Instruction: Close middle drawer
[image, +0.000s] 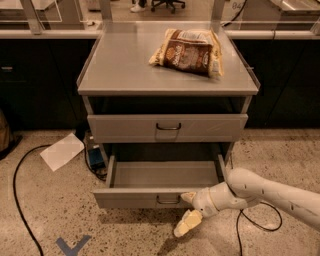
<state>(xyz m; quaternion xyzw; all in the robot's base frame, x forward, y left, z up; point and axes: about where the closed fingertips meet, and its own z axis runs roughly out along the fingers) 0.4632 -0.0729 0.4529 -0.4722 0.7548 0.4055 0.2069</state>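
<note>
The middle drawer (150, 198) is pulled partly out of the grey cabinet, showing its plain grey tray (165, 174). A small dark pull (167, 201) sits on its low front panel. My gripper (188, 210) is at the front panel, just right of the pull. It is open: the upper fingertip (189, 197) touches the panel and the lower finger (186, 224) hangs below it toward the floor. The white arm (270, 192) comes in from the right. The upper drawer (167, 127) is shut. The lowest drawer is hidden.
A brown snack bag (189, 51) lies on the cabinet top (120, 65). A white sheet (62, 151) and a black cable (17, 195) lie on the floor at left. Another cable (265, 222) runs under the arm. Blue floor tape (72, 246) lies in front.
</note>
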